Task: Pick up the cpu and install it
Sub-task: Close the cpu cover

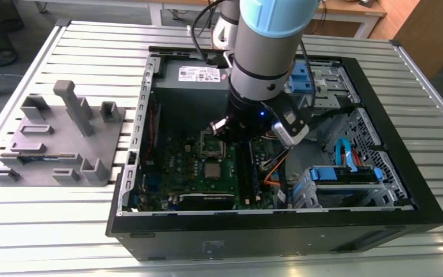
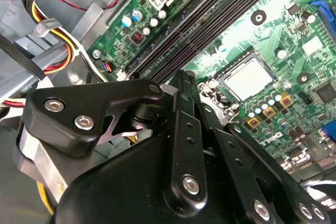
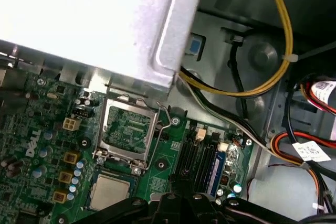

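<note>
Sitting well right of the grey plastic holder (image 1: 52, 144), the cpu (image 1: 212, 168) appears to lie flat in the motherboard socket, beside the opened load plate (image 1: 212, 144). The gripper (image 2: 182, 80) hangs near; I cannot tell its state. A skewed descent could clip the plate or shift the chip.

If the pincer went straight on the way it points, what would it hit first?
The pincer would likely meet the green board at the dark memory slots, beside the cpu; depth is unclear.
</note>
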You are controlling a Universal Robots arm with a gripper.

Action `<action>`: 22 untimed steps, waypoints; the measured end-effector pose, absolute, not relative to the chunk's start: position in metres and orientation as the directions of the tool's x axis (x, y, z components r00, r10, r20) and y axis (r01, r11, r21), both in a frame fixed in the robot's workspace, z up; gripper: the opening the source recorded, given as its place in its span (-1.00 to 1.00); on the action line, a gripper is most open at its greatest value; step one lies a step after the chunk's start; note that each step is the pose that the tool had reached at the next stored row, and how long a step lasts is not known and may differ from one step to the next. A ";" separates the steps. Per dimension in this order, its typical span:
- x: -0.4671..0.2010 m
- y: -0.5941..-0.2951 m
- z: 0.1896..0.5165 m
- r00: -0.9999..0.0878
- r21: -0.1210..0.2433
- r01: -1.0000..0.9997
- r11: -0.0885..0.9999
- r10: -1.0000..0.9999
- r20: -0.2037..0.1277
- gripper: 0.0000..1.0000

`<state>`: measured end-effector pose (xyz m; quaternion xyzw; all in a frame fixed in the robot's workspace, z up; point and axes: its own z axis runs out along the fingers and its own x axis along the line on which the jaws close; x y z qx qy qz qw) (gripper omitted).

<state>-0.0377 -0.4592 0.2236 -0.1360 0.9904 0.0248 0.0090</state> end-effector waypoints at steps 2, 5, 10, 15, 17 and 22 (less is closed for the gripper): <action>-0.038 -0.459 0.223 -0.957 0.047 -0.290 0.956 -0.290 -0.025 -0.79; -0.038 -0.458 0.222 -0.956 0.050 -0.295 0.954 -0.294 -0.026 -0.79; -0.038 -0.455 0.221 -0.956 0.062 -0.295 0.954 -0.293 -0.029 -0.79; -0.038 -0.450 0.220 -0.955 0.077 -0.295 0.952 -0.293 -0.034 -0.79; -0.038 -0.449 0.219 -0.955 0.085 -0.295 0.952 -0.293 -0.036 -0.79; -0.038 -0.449 0.218 -0.955 0.087 -0.295 0.952 -0.293 -0.037 -0.79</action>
